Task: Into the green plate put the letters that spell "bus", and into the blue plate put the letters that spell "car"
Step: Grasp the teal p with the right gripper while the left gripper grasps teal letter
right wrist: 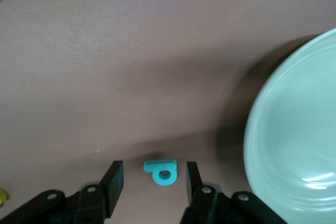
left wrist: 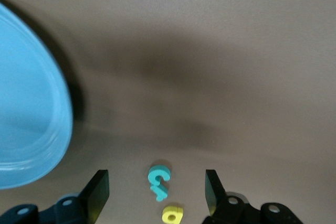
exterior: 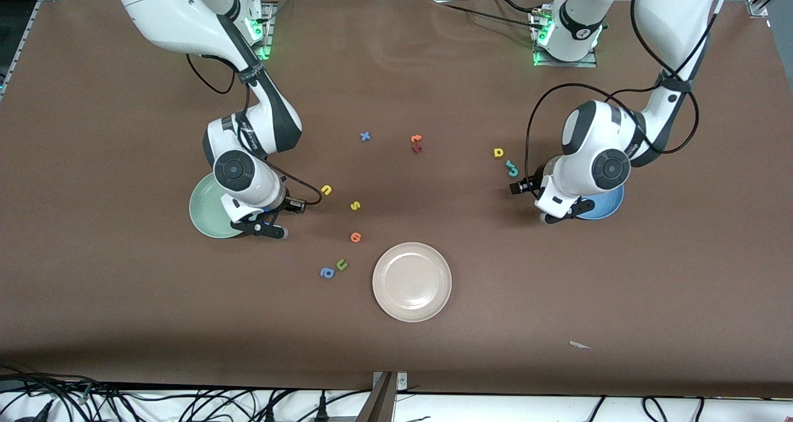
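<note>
— Letters point(exterior: 355, 206) all over the bench point(exterior: 124, 298), still loose. Where's the right gripper point(right wrist: 152, 182)?

— Down low beside the green plate point(exterior: 207, 214), on the side toward the middle of the bench. Its wrist view shows the teal b point(right wrist: 161, 171) lying flat between the two fingers point(right wrist: 114, 179), with a gap on each side. So the gripper is narrowed but not pinching yet.

— And the left gripper point(left wrist: 156, 192)?

— Low too, next to the blue plate point(exterior: 604, 206), which its arm half covers from the front. The fingers point(left wrist: 97, 192) stand wide, and the teal letters point(left wrist: 158, 182) sit between them without touching either one. They look like two small teal pieces pressed together. Just beside them is the yellow blocky letter point(left wrist: 171, 214).

— Same ones I see from the front?

— Yes, the yellow one point(exterior: 499, 152) and the teal pair point(exterior: 512, 168), near the left arm's wrist.

— The rest of "bus"?

— The yellow u point(exterior: 326, 190) is near the right arm's wrist, and the yellow s is a bit nearer the front camera, toward the middle.

— Anything in the plates?

— I can't see any letter on the green or blue plate, as far as they show. The cream plate point(exterior: 412, 281) lies nearest the front camera. By it are an orange letter point(exterior: 355, 237), a green u point(exterior: 341, 264) and a blue rounded letter point(exterior: 327, 272). Farther up are a blue x point(exterior: 365, 136) and an orange and red pair point(exterior: 416, 143).
</note>
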Controlling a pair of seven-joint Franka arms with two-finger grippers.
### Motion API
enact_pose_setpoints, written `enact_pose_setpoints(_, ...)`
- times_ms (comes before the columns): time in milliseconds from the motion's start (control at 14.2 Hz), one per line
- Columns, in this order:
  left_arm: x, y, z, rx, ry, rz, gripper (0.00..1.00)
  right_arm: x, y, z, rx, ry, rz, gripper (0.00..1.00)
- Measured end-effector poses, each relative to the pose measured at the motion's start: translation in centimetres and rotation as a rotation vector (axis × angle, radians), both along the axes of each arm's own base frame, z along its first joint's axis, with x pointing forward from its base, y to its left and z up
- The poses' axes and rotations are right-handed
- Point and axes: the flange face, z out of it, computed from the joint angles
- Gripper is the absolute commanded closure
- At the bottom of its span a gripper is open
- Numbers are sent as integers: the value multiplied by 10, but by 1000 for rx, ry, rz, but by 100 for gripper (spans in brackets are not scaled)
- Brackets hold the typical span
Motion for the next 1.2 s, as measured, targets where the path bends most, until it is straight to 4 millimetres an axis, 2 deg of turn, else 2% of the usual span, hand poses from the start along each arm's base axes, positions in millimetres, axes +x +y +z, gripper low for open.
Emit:
enact_pose_setpoints(282,-12,3,-31,-1,-15,16,39,-18,-2,-27,16,-36,0,43)
enact_pose_setpoints(424,-21,3,-38,5,0,18,40,-21,-3,-31,16,-36,0,43)
enact_pose_setpoints(565,-31,-5,-45,15,20,15,40,-23,-3,-32,15,-34,0,44)
enact_pose_setpoints(776,-40,-16,-44,22,18,8,40,-23,-3,-33,15,-33,0,54)
enact_pose_setpoints(918,-44,-20,-38,21,7,1,40,-23,-3,-33,15,-33,0,68)
enact_pose_setpoints(1059,-52,-21,-36,17,-39,2,41,-23,-3,-32,16,-35,0,74)
enact_pose_setpoints(1200,-61,-18,-41,12,-93,11,41,-23,-3,-32,16,-35,0,75)
